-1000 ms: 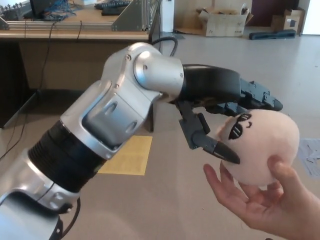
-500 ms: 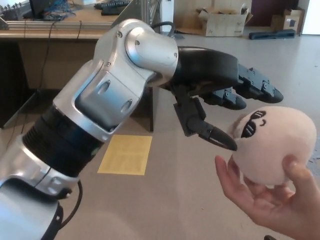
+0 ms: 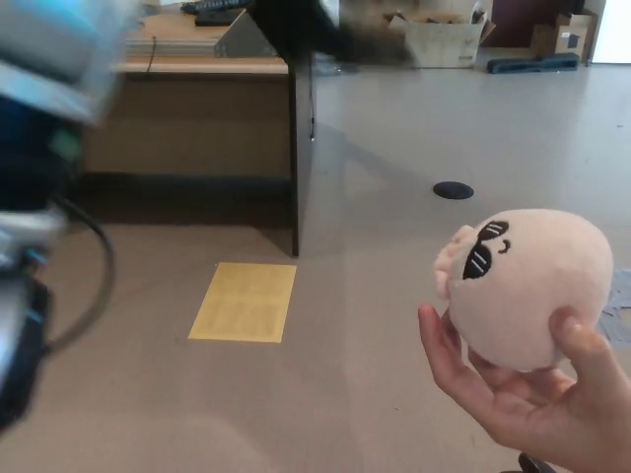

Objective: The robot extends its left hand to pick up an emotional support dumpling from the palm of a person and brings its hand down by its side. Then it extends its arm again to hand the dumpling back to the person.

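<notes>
A pale pink plush dumpling [image 3: 523,286] with a drawn sunglasses face rests on its side in a person's hand [image 3: 513,404] at the lower right; the person's fingers curl around its underside and right side. My left arm [image 3: 39,108] is a motion-blurred shape along the left edge. A dark smear at the top, my left hand [image 3: 320,25], is high above and to the left of the dumpling, well apart from it. The blur hides its state. My right hand just shows at the bottom edge.
A wooden desk [image 3: 197,65] with a metal leg stands at the back left. A yellow sheet [image 3: 245,302] lies on the floor, with a black round floor cover [image 3: 453,190] beyond it. Cardboard boxes [image 3: 444,41] sit at the far back.
My left arm has swung up and away to the top left, leaving the dumpling it was hovering over. The dumpling stays in the person's palm, almost where it was.
</notes>
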Available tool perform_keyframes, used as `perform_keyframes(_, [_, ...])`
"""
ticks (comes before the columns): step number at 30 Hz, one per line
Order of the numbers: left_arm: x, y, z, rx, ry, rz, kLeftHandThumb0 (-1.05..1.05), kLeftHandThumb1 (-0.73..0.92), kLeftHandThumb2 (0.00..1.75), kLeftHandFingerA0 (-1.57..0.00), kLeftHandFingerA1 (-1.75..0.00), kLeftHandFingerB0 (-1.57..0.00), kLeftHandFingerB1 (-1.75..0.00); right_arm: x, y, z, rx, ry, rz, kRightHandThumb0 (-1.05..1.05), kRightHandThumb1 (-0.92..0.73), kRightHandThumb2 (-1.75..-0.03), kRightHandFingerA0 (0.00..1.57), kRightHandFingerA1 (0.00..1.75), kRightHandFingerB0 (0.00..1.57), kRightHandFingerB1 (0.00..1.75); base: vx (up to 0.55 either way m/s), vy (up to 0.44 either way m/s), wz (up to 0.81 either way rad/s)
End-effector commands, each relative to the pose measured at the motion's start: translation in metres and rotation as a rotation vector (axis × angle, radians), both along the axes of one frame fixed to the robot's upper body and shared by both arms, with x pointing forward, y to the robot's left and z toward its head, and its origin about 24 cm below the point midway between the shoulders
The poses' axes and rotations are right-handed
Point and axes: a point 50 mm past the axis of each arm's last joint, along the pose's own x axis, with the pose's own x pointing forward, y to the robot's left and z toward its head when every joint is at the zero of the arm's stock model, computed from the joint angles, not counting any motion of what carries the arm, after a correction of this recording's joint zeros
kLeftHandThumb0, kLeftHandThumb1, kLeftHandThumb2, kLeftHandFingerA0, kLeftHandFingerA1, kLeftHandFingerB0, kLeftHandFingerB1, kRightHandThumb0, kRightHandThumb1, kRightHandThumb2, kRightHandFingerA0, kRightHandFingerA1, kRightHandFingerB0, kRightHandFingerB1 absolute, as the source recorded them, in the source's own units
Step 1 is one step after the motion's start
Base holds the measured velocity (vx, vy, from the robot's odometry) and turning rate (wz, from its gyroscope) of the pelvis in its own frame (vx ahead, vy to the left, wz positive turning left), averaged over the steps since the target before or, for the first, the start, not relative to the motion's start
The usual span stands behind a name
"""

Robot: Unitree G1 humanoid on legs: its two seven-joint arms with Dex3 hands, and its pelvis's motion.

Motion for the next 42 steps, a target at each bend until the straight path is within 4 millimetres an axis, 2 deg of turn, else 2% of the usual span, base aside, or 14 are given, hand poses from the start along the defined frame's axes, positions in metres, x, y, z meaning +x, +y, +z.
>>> perform_keyframes(1, [-0.013, 0.053, 0.011, -0.128, -0.011, 0.007, -0.81, 0.45, 0.86, 0.0, -0.08, 0.0, -0.05, -0.007, -0.008, -0.007, 0.013, 0.037, -0.022, -0.52, -0.55, -0.57, 0.71, 0.44, 0.36, 0.32, 0.0, 0.0, 0.0])
perform_keyframes(4, [-0.011, 0.12, -0.03, -0.251, 0.017, 0.117, -0.83, 0.47, 0.87, 0.0, -0.08, 0.0, 0.0, -0.017, -0.009, -0.018, 0.003, 0.058, -0.026, -0.49, -0.55, -0.57, 0.71, 0.45, 0.34, 0.32, 0.0, 0.0, 0.0])
perform_keyframes(8, [-0.012, 0.126, -0.039, -0.271, 0.021, 0.123, -0.83, 0.47, 0.87, 0.0, -0.08, 0.0, 0.0, -0.02, -0.011, -0.02, 0.001, 0.063, -0.027, -0.49, -0.55, -0.57, 0.71, 0.45, 0.34, 0.32, 0.0, 0.0, 0.02])
perform_keyframes(9, [-0.005, 0.149, -0.09, -0.306, 0.057, 0.149, -0.77, 0.45, 0.85, -0.04, -0.19, 0.0, -0.08, -0.027, -0.015, -0.026, -0.002, 0.078, -0.038, -0.5, -0.54, -0.57, 0.72, 0.45, 0.34, 0.32, 0.0, 0.0, 0.0])
perform_keyframes(14, [-0.01, 0.165, -0.139, -0.338, 0.09, 0.201, -0.69, 0.39, 0.84, 0.0, -0.27, 0.0, -0.13, -0.033, -0.017, -0.031, -0.005, 0.091, -0.042, -0.5, -0.54, -0.57, 0.71, 0.45, 0.34, 0.32, 0.0, 0.0, 0.0])
perform_keyframes(17, [-0.017, 0.177, -0.245, -0.424, 0.27, 0.276, -0.71, 0.43, 0.83, -0.03, -0.29, -0.03, -0.12, -0.045, -0.021, -0.04, -0.002, 0.114, -0.05, -0.5, -0.54, -0.57, 0.71, 0.45, 0.35, 0.32, 0.0, 0.0, 0.0])
perform_keyframes(20, [-0.025, 0.18, -0.279, -0.446, 0.327, 0.331, -0.71, 0.43, 0.83, -0.03, -0.29, -0.03, -0.12, -0.048, -0.022, -0.043, -0.004, 0.121, -0.054, -0.5, -0.54, -0.57, 0.71, 0.45, 0.35, 0.32, 0.0, 0.0, 0.0])
perform_keyframes(21, [-0.028, 0.186, -0.324, -0.503, 0.411, 0.412, -0.71, 0.45, 0.82, -0.02, -0.3, -0.02, -0.14, -0.053, -0.024, -0.045, -0.015, 0.127, -0.066, -0.52, -0.54, -0.57, 0.73, 0.46, 0.36, 0.32, 0.0, 0.0, 0.0])
perform_keyframes(24, [-0.039, 0.191, -0.373, -0.521, 0.46, 0.555, -0.77, 0.51, 0.87, 0.0, -0.39, -0.13, -0.2, -0.059, -0.027, -0.049, -0.02, 0.131, -0.074, -0.53, -0.55, -0.57, 0.75, 0.45, 0.35, 0.32, 0.0, 0.0, 0.0])
perform_keyframes(30, [-0.048, 0.196, -0.405, -0.5, 0.471, 0.664, -0.8, 0.53, 0.87, -0.01, -0.39, -0.12, -0.2, -0.063, -0.029, -0.051, -0.014, 0.134, -0.074, -0.53, -0.55, -0.57, 0.75, 0.45, 0.35, 0.32, 0.0, 0.0, 0.0])
perform_keyframes(31, [-0.061, 0.206, -0.438, -0.53, 0.507, 0.792, -0.59, 0.63, 0.61, -0.11, -0.34, -0.13, -0.24, -0.07, -0.032, -0.055, -0.013, 0.149, -0.074, -0.53, -0.53, -0.57, 0.74, 0.46, 0.34, 0.32, 0.0, 0.0, 0.0])
perform_keyframes(33, [-0.068, 0.209, -0.452, -0.539, 0.521, 0.845, -0.59, 0.63, 0.61, -0.11, -0.34, -0.13, -0.24, -0.073, -0.033, -0.057, -0.013, 0.155, -0.074, -0.53, -0.53, -0.57, 0.74, 0.46, 0.34, 0.32, 0.0, 0.0, 0.0])
perform_keyframes(34, [-0.073, 0.212, -0.457, -0.545, 0.504, 0.873, -0.33, 0.42, 0.96, -0.05, -0.5, 0.0, -0.46, -0.075, -0.033, -0.059, -0.008, 0.158, -0.073, -0.51, -0.53, -0.57, 0.73, 0.46, 0.34, 0.32, 0.0, 0.0, 0.0])
perform_keyframes(42, [-0.091, 0.217, -0.472, -0.573, 0.492, 0.954, -0.33, 0.43, 0.97, -0.06, -0.49, 0.0, -0.45, -0.087, -0.036, -0.064, -0.025, 0.166, -0.077, -0.54, -0.54, -0.57, 0.75, 0.45, 0.33, 0.32, 0.0, 0.0, 0.0])
